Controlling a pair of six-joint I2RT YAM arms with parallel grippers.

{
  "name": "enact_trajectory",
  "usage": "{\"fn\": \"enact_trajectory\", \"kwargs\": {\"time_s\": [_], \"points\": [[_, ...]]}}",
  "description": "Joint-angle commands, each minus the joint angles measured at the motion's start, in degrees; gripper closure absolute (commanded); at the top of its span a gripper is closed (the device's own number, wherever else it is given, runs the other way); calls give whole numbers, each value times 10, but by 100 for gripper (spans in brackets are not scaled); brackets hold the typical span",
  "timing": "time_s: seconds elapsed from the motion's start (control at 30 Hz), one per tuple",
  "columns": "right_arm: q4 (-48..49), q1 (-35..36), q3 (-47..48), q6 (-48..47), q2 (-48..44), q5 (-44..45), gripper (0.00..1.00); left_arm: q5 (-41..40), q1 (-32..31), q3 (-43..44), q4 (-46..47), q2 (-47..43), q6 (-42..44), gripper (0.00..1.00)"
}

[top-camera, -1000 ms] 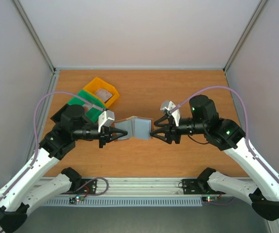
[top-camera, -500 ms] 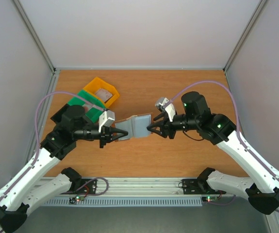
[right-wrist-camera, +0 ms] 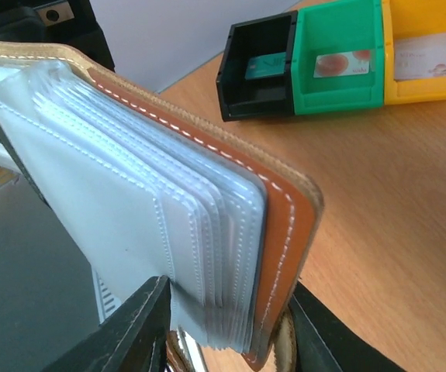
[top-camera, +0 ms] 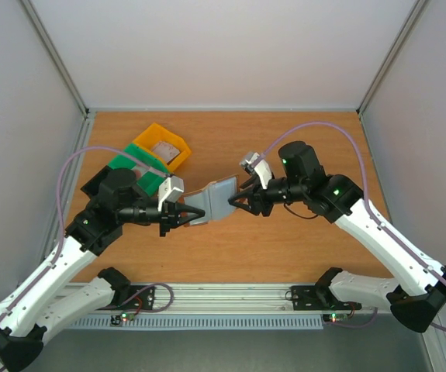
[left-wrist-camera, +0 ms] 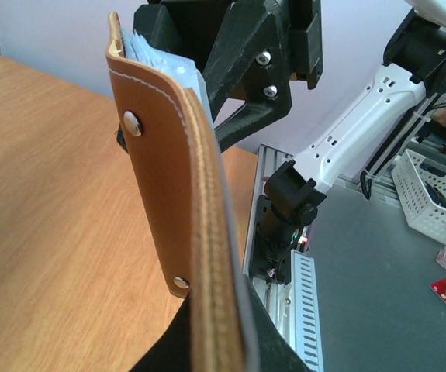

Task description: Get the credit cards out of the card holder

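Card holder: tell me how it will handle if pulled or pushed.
The card holder probably flexes rather than staying stiff: its brown cover curves between the left gripper and right gripper. The clear sleeves fan loosely, so they likely flop and may feel slippery.

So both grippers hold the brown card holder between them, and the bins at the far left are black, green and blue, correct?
Not quite: the third bin is yellow, not blue. The right wrist view shows the black bin, green bin and yellow bin. Only the left gripper holds the brown card holder.
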Motion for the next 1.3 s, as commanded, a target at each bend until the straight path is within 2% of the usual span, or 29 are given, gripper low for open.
{"fn": "enact_trajectory", "kwargs": {"time_s": [0.0, 0.13, 0.37, 0.63, 1.07, 1.27], "points": [[22, 16, 17, 1, 11, -34, 60, 17, -4, -4, 64, -3, -5, 100], [32, 17, 14, 2, 8, -36, 50, 16, -4, -6, 67, -3, -7, 100], [34, 17, 8, -3, -4, -42, 47, 17, -5, -16, 75, -6, -9, 100], [20, 17, -20, -6, -47, -39, 41, 20, -5, -57, 155, -15, -53, 100], [-12, 16, -45, -33, -108, 53, 39, 11, -5, -78, 189, -24, -79, 100], [1, 16, -42, -30, -108, 46, 39, 3, -5, -113, 265, -43, -123, 100]]}}
